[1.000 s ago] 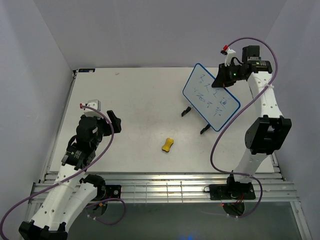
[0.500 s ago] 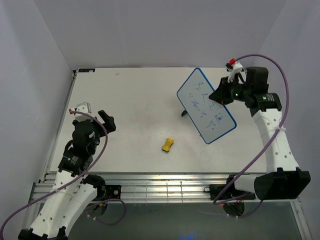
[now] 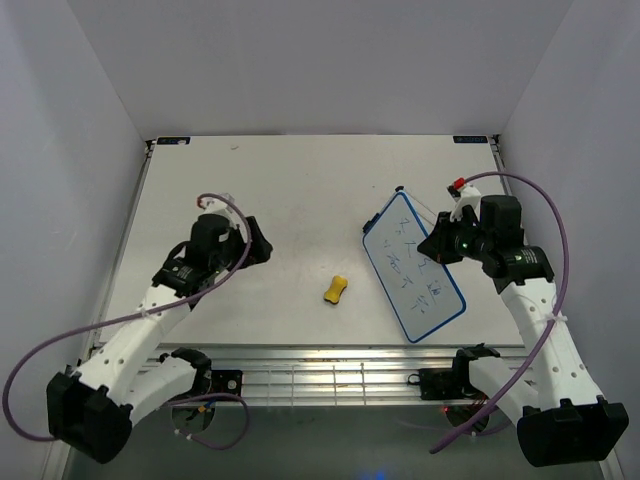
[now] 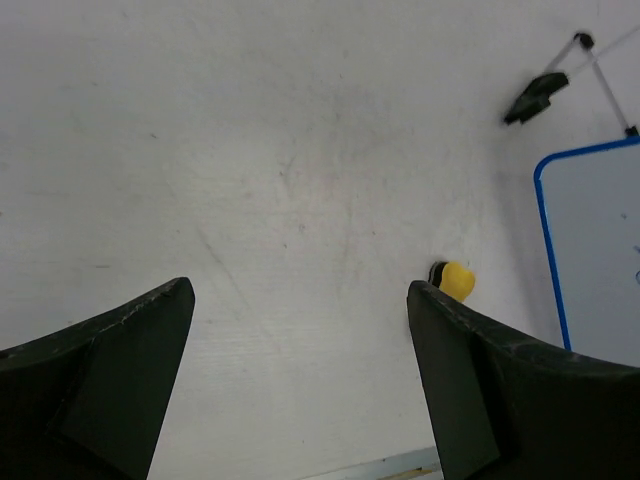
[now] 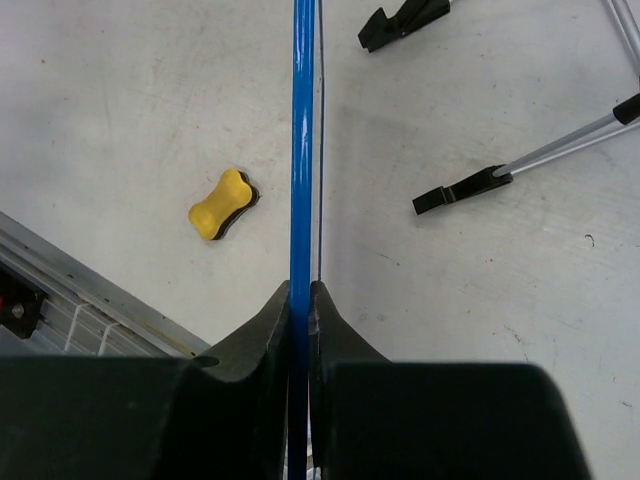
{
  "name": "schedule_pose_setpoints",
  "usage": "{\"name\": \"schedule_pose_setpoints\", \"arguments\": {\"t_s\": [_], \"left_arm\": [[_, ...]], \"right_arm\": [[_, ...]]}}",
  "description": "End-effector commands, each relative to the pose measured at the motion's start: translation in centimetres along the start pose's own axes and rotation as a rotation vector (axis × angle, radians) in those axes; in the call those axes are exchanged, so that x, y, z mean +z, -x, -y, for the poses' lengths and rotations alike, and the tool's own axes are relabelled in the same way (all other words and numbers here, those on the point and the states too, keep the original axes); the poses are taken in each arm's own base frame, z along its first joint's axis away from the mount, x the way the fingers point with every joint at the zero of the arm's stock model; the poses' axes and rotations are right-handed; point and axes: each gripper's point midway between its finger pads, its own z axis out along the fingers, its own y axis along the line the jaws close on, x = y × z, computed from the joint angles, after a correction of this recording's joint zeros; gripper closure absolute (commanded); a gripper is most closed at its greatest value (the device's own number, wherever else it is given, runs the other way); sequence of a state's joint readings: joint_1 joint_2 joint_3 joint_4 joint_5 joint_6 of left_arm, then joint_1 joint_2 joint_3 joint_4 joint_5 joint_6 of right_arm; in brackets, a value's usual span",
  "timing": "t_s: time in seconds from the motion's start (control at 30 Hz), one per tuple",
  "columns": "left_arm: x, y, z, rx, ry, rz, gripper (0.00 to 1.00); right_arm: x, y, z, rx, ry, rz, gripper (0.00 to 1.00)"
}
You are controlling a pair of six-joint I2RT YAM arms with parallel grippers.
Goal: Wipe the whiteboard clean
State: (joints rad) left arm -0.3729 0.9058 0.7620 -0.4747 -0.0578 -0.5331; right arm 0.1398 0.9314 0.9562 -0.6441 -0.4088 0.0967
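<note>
The right hand (image 5: 300, 290) clamps the whiteboard (image 3: 410, 275) by its rim; the left hand (image 4: 298, 295) is spread wide.
The scribbled whiteboard tilts just right of the yellow eraser (image 3: 335, 289) on the tabletop (image 3: 280, 180); the left hand hovers left of that eraser.

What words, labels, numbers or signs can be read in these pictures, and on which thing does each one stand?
No text can be quoted with certainty.
On the whiteboard: rows of dark handwritten marks, too small and blurred to read.
On the table: a left black label and a right black label at its far corners, both too small to read.
On the yellow eraser: no text visible.
</note>
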Motion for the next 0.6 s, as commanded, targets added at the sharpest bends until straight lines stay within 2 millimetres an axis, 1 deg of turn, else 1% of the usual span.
{"name": "schedule_pose_setpoints", "arguments": {"t_s": [0.0,0.03,0.07,0.1,0.13,0.17,0.2,0.23,0.27,0.33,0.37,0.4,0.47,0.5,0.57], "left_arm": [[0.5,-2.7,5.0,0.031,-0.128,-0.093,0.02],[1.3,-3.4,5.9,0.053,-0.115,-0.110,0.02],[1.0,-5.2,8.1,0.117,-0.154,-0.136,0.02],[1.2,-5.5,8.8,0.152,-0.147,-0.122,0.02],[1.5,-5.8,10.2,0.176,-0.172,-0.110,0.02],[1.6,-7.6,11.8,0.245,-0.208,-0.135,0.02],[1.7,-8.2,12.7,0.289,-0.236,-0.126,0.02],[2.0,-9.5,14.2,0.333,-0.280,-0.113,0.02],[2.4,-9.8,14.5,0.380,-0.292,-0.098,0.02],[3.2,-10.3,15.0,0.398,-0.299,-0.080,0.02],[4.2,-11.1,15.0,0.439,-0.291,-0.100,0.02],[4.6,-11.5,15.2,0.460,-0.296,-0.105,0.02],[5.3,-11.6,16.0,0.491,-0.305,-0.093,0.02],[6.1,-12.2,15.8,0.526,-0.296,-0.101,0.02],[6.6,-12.4,16.6,0.544,-0.323,-0.095,0.02]], "right_arm": [[-0.2,1.0,-0.6,-0.012,0.022,0.064,0.92],[-0.1,0.6,-0.6,-0.007,0.019,0.055,0.92],[-0.1,0.4,-0.5,-0.001,0.015,0.050,0.92],[-0.1,0.0,-0.3,0.002,0.007,0.046,0.92],[-0.1,-0.1,-0.3,0.003,0.000,0.044,0.92],[-0.2,-0.2,-0.3,0.005,0.000,0.042,0.92],[-0.3,-0.5,-0.5,0.002,0.012,0.040,0.92],[-0.3,-0.6,-0.6,-0.002,0.018,0.036,0.92],[-0.3,-0.9,-0.7,-0.001,0.025,0.027,0.92],[-0.3,-1.6,-1.2,-0.021,0.059,0.000,0.92],[-0.5,-1.9,-1.6,-0.029,0.077,-0.008,0.92],[-0.6,-2.0,-1.9,-0.034,0.094,-0.008,0.92],[-0.8,-2.0,-2.1,-0.032,0.097,0.003,0.92],[-0.8,-2.1,-2.2,-0.031,0.104,0.002,0.92],[-0.6,-2.7,-1.9,-0.022,0.098,-0.013,0.92]]}}
